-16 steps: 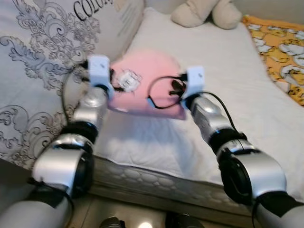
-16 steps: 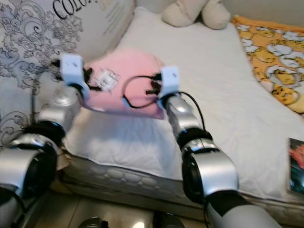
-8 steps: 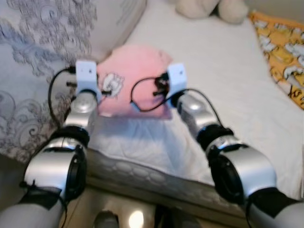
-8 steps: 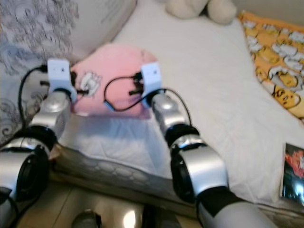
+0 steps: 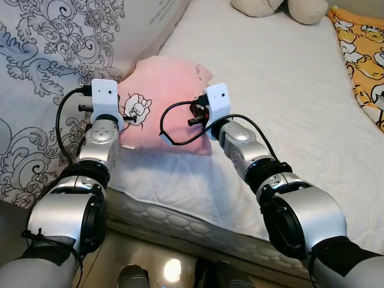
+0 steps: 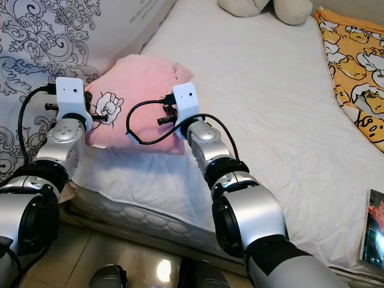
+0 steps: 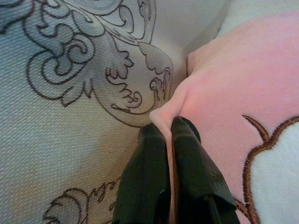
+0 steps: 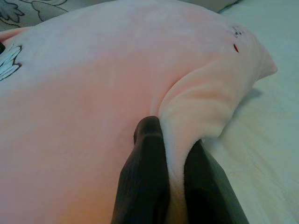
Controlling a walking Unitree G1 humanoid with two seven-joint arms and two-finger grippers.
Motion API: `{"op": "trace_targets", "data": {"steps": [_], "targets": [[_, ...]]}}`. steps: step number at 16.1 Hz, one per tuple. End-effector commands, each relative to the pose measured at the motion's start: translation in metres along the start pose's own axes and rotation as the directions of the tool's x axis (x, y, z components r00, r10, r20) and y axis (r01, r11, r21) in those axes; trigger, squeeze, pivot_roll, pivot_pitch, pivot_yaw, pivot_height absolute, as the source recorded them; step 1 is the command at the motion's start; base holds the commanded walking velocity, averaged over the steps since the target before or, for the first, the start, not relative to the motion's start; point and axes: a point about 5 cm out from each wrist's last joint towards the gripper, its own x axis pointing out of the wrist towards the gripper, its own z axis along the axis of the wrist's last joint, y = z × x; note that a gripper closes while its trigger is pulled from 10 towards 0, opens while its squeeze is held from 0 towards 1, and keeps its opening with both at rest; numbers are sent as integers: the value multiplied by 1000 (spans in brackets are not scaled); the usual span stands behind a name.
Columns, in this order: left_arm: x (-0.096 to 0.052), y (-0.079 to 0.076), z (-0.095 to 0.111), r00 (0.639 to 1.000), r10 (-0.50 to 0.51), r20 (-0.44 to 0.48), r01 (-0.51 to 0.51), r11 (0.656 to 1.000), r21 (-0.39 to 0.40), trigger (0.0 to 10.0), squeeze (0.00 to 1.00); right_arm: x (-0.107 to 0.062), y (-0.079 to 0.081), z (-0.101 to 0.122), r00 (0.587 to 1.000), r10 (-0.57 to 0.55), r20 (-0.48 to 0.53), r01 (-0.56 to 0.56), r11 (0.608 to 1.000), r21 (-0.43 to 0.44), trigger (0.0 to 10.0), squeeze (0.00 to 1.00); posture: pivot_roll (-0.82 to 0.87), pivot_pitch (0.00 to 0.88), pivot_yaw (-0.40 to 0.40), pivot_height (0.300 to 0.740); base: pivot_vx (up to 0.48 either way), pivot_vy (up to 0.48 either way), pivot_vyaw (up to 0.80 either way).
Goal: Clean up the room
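A pink pillow with a white rabbit patch lies on the white mattress near the bed's left front corner. Both arms reach to it from the front. My left gripper is shut on the pillow's left corner, pinching a fold of pink fabric beside the grey patterned cushion. My right gripper is shut on the pillow's right edge, a ridge of plush squeezed between its two black fingers. In the eye views the white wrist cameras hide the fingers.
A large grey cushion with dark scrollwork leans at the bed's left. A beige plush toy sits at the far end, a yellow cartoon blanket on the right. A book lies at the mattress's front right edge. Shiny floor below.
The camera has shifted and the blur has cleared. Both grippers still pinch the pink pillow, which has come slightly left and toward the bed's front edge.
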Motion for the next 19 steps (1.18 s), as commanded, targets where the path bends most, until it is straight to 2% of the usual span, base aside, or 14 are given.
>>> {"op": "trace_targets", "data": {"steps": [1,8,9,10,11,12,14,16,17,19], "targets": [[2,10,8,998,57,37,-57,998,5,10000,0,-1,-8,7,1000,-21,21,21,999,-24,10000,0,44,155,-82,740,0,0,0],[2,13,7,997,72,39,-73,997,18,10000,0,0,-6,7,1000,-15,19,16,999,-33,10000,0,46,159,-84,740,0,0,0],[1,32,-1,996,89,7,-89,995,49,10000,0,0,5,-7,1000,-15,-18,15,1000,10,10000,0,33,184,-85,740,0,0,0],[-2,45,-12,997,51,-53,-51,999,0,10000,0,-2,14,-25,997,-39,-61,43,996,74,10000,0,33,179,-80,740,0,0,0],[-2,38,-15,998,-1,-69,-4,998,-69,10000,0,-3,12,-28,996,-57,-66,63,994,91,10000,0,27,174,-74,740,0,0,0],[-3,32,-17,997,-28,-71,22,996,-89,10000,0,-3,10,-28,996,-68,-65,73,993,92,10000,0,22,172,-71,740,0,0,0],[-4,26,-19,995,-70,-74,68,997,-30,10000,0,-5,5,-30,993,-95,-74,102,990,94,10000,0,19,169,-68,740,0,0,0],[-5,25,-22,991,-98,-85,101,994,31,10000,0,-6,8,-37,991,-101,-93,110,989,102,10000,0,23,171,-65,740,0,0,0],[-6,23,-23,989,-118,-84,124,990,68,10000,1000,-7,9,-40,989,-105,-102,116,988,105,10000,0,22,170,-65,740,0,0,0],[-6,21,-25,984,-148,-96,155,986,67,10000,1000,-6,11,-40,988,-114,-104,126,985,119,10000,0,20,165,-64,740,0,0,0]]}}
